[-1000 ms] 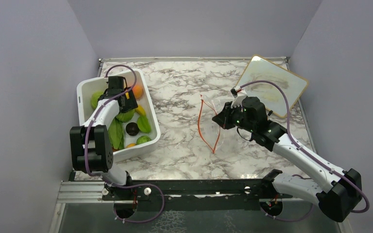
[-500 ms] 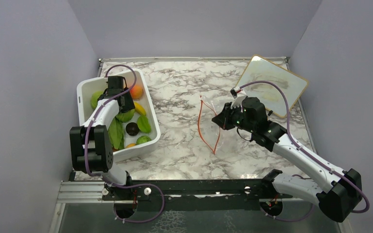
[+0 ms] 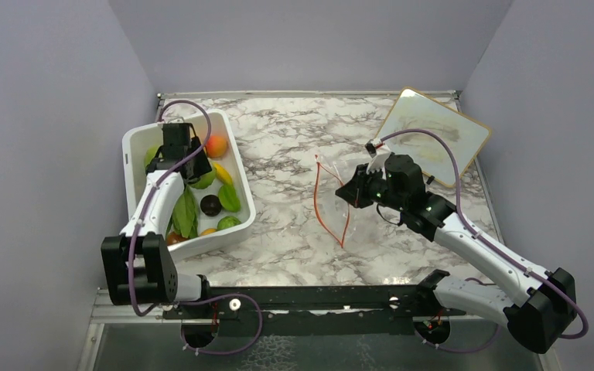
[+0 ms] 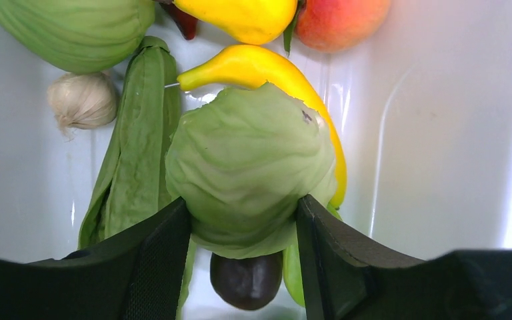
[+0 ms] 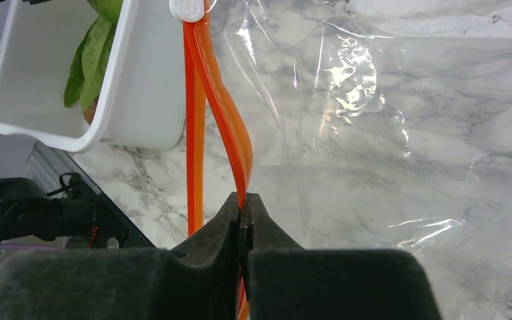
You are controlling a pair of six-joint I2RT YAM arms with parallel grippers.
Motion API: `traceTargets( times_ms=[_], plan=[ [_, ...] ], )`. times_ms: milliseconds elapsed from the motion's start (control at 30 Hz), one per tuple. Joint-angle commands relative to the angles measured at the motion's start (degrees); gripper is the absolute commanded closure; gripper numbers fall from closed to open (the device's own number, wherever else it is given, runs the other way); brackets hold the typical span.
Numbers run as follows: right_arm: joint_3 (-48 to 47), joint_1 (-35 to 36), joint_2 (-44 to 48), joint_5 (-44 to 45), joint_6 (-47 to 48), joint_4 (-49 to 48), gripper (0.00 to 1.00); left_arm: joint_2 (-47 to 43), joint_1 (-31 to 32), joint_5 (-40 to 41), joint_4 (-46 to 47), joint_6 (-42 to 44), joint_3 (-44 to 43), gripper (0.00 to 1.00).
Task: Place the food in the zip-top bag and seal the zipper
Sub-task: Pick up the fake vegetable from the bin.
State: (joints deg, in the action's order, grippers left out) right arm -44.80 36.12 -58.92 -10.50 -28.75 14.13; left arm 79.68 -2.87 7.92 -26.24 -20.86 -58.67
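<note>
- Left gripper (image 4: 240, 217) clamps a green cabbage (image 4: 247, 160) between both fingers, over the white tub (image 3: 238, 166).
- Other food in tub beneath it: yellow pepper (image 4: 293, 80), garlic (image 4: 83, 100), peach (image 4: 340, 20), leafy green (image 4: 137, 160), dark fruit (image 4: 247, 280).
- Right gripper (image 5: 242, 208) pinched tight on the orange zipper (image 5: 230, 127).
- Bag (image 5: 387, 133) hangs from right gripper, right of tub, mouth open, unsealed.
</note>
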Motion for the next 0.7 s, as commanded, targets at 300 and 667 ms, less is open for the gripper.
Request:
traceTargets(
  times_ms=[300, 667],
  plan=[
    [-1.7, 0.2, -1.19, -2.0, -3.15, 0.37, 0.99, -12.24, 0.13, -6.46, -3.79, -0.17, 0.61, 0.56],
    [-3.11, 0.26, -4.01, -2.42, -5.5, -0.11, 0.99, -19.25, 0.21, -12.7, -9.72, 1.29, -3.65, 0.62]
  ],
)
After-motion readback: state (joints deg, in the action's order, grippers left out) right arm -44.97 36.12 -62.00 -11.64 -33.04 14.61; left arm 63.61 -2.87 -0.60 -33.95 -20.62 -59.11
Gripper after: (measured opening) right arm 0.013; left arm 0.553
